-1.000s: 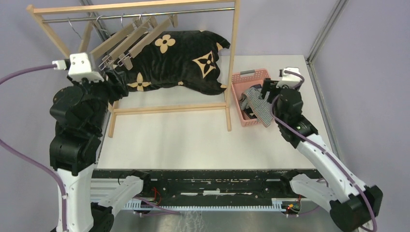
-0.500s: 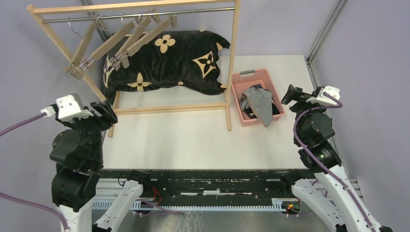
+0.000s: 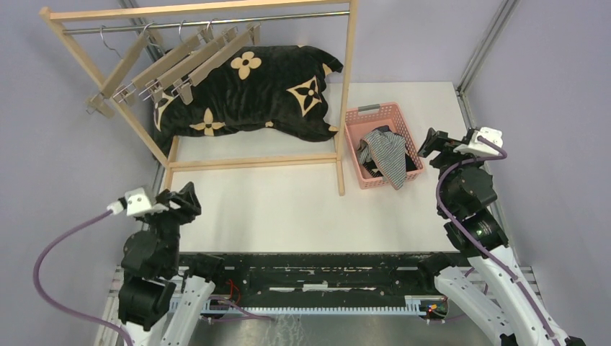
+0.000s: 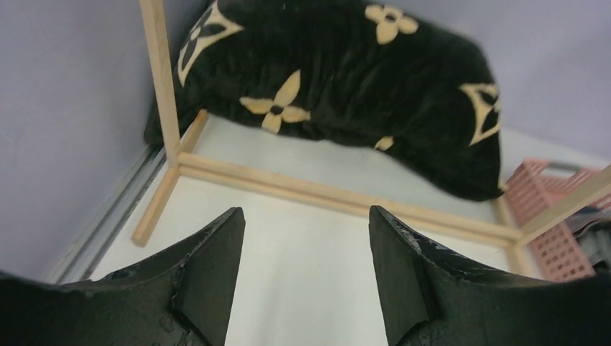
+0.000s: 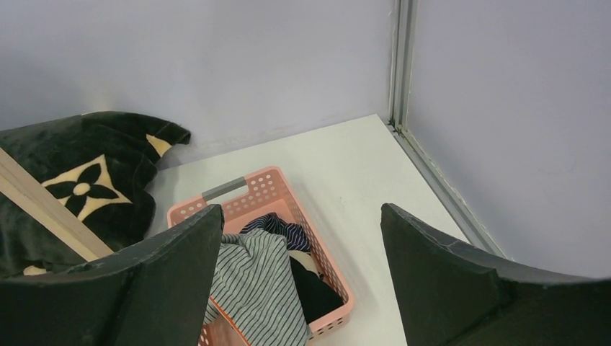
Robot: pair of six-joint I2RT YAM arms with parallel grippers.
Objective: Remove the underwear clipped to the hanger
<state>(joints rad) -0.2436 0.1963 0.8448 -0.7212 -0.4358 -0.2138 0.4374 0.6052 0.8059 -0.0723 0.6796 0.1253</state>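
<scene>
Two grippers: our left gripper (image 4: 304, 216) and right gripper (image 5: 301, 216) are both spread wide, with nothing between the fingers.
Underwear: the underwear (image 5: 256, 285) lies heaped in the pink basket (image 5: 263, 186), grey striped on top, navy and black beneath.
Hangers: the hangers (image 3: 176, 61) hang on the rail (image 3: 288, 17); their clips look bare to us.
Progress: we judge the unclipping done, with nothing visibly left.

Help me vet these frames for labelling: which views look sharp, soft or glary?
Top external: evenly lit, sharp, no glare. Left wrist: soft overall, cushion fuzzy, left pincer dark and blurred. Right wrist: basket fairly crisp, right pincer defocused up close.
</scene>
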